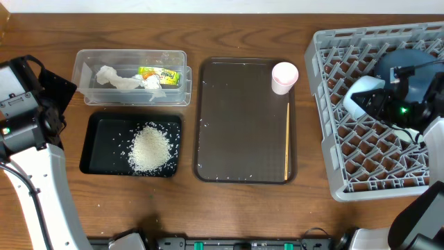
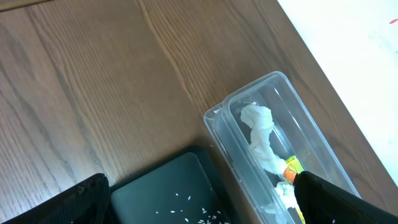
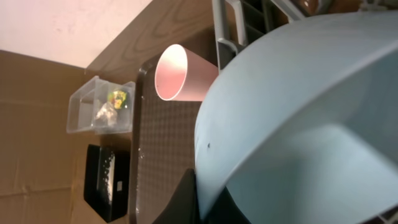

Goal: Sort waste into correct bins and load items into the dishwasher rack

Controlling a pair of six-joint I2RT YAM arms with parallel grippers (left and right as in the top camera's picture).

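Note:
My right gripper (image 3: 200, 186) is shut on the rim of a light blue bowl (image 3: 311, 124), which fills most of the right wrist view. That arm hangs over the grey dishwasher rack (image 1: 333, 139), next to a dark blue plate (image 1: 418, 61) in it. A small pink cup (image 1: 284, 76) and thin chopsticks (image 1: 287, 139) lie on the brown serving tray (image 1: 236, 125). White tissue (image 1: 116, 78) and a yellow-green wrapper (image 1: 158, 75) lie in the clear tub (image 1: 132, 97). Rice (image 1: 150, 148) is heaped in the black tray (image 1: 97, 149). My left gripper (image 2: 205, 208) stands open at the far left, nothing between its fingers.
The clear tub sits behind the black tray at the left, the serving tray in the middle, the rack at the right edge. A few loose rice grains lie on the serving tray's edges. Bare wood lies in front of the trays.

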